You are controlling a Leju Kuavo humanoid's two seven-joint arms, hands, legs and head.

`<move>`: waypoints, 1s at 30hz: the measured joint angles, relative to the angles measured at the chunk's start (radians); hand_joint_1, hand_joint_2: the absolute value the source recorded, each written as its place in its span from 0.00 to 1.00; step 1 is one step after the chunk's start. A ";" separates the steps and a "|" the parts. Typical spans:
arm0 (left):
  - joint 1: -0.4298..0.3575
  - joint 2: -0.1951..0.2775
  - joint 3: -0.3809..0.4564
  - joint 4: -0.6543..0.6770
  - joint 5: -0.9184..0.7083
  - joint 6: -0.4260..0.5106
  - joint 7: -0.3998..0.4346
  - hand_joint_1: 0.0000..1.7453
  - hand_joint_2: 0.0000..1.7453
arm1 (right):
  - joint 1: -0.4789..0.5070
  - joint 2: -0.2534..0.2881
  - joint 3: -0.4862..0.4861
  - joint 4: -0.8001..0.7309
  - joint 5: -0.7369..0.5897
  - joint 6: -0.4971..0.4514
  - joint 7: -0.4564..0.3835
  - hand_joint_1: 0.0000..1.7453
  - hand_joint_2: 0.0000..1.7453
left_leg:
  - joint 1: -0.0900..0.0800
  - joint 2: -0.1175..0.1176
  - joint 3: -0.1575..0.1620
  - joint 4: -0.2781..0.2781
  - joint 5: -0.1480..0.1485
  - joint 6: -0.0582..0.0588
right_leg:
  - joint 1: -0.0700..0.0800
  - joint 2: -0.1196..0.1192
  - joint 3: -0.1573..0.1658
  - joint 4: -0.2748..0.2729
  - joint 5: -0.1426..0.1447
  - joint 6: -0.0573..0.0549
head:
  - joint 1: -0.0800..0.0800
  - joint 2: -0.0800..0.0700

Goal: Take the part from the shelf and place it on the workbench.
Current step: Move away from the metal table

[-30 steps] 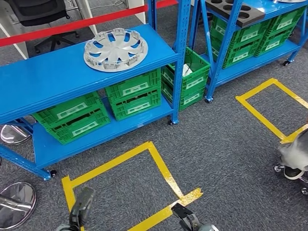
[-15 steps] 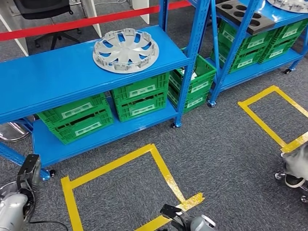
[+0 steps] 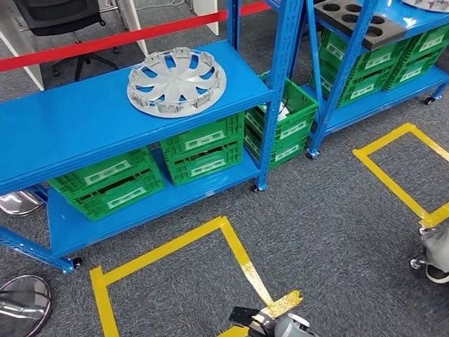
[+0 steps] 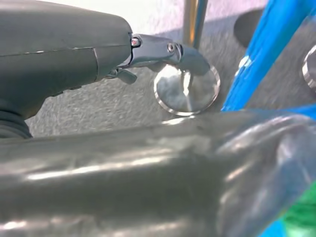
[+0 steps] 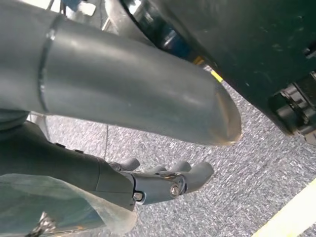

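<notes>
The part, a silver wheel cover [image 3: 176, 81] with curved spokes, lies flat on the top board of the blue shelf [image 3: 63, 126], towards its right end. My right hand [image 3: 262, 321] is low at the bottom edge of the head view, over the yellow tape and far from the shelf. In the right wrist view that hand [image 5: 149, 182] hangs above grey carpet with its fingers loosely apart and nothing in them. In the left wrist view my left hand [image 4: 111, 49] stretches out with nothing in it, beside a shiny round stand base [image 4: 186, 89].
Green crates [image 3: 198, 147] fill the shelf's lower board. A second blue shelf [image 3: 344, 63] to the right carries more green crates and a black tray with holes [image 3: 352, 17]. Yellow tape squares [image 3: 233, 246] mark the carpet. A chrome base [image 3: 21, 302] and chair castors [image 3: 429, 260] stand nearby.
The whole picture has shifted, so the camera moved. My left arm swung from bottom centre to the lower left and then went out of the head view. The wheel cover stays on the shelf.
</notes>
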 joint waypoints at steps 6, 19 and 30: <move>0.047 0.001 0.024 0.006 0.038 -0.082 -0.058 0.00 0.00 | -0.001 0.000 0.009 0.000 -0.006 -0.030 -0.008 0.00 0.00 | 0.010 0.014 0.032 -0.247 0.199 -0.011 | -0.009 0.008 0.061 -0.001 -0.049 0.025 | -0.001 0.000; 0.168 -0.075 0.058 0.016 0.061 -0.156 -0.095 0.00 0.00 | 0.005 0.002 0.009 0.000 -0.027 -0.058 -0.026 0.00 0.00 | 0.002 0.007 0.110 -0.270 0.134 0.039 | 0.004 0.006 -0.145 0.163 -0.011 0.030 | 0.018 0.000; 0.170 -0.083 0.062 0.017 0.062 -0.164 -0.088 0.00 0.00 | 0.004 0.003 0.009 0.000 -0.027 -0.060 -0.026 0.00 0.00 | 0.002 0.006 0.009 -0.022 0.008 -0.008 | 0.004 0.009 -0.021 0.016 0.006 -0.011 | 0.013 0.000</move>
